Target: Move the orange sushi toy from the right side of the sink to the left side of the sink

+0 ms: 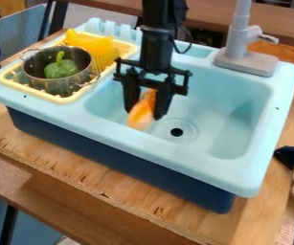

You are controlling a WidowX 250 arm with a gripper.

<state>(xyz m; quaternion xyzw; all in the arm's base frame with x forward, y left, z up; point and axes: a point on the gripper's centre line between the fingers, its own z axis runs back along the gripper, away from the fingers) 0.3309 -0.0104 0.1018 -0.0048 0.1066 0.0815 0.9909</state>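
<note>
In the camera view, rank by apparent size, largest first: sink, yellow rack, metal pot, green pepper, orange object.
Largest to smallest:
Sink
Yellow rack
Metal pot
Green pepper and orange object: too alike to rank; the hand partly covers the orange object.

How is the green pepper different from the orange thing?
The green pepper is chunky with a stem; the orange thing is longer, with pale patches. The pepper sits in the metal pot; the orange thing is held by the gripper at the sink. Both look like play food.
</note>
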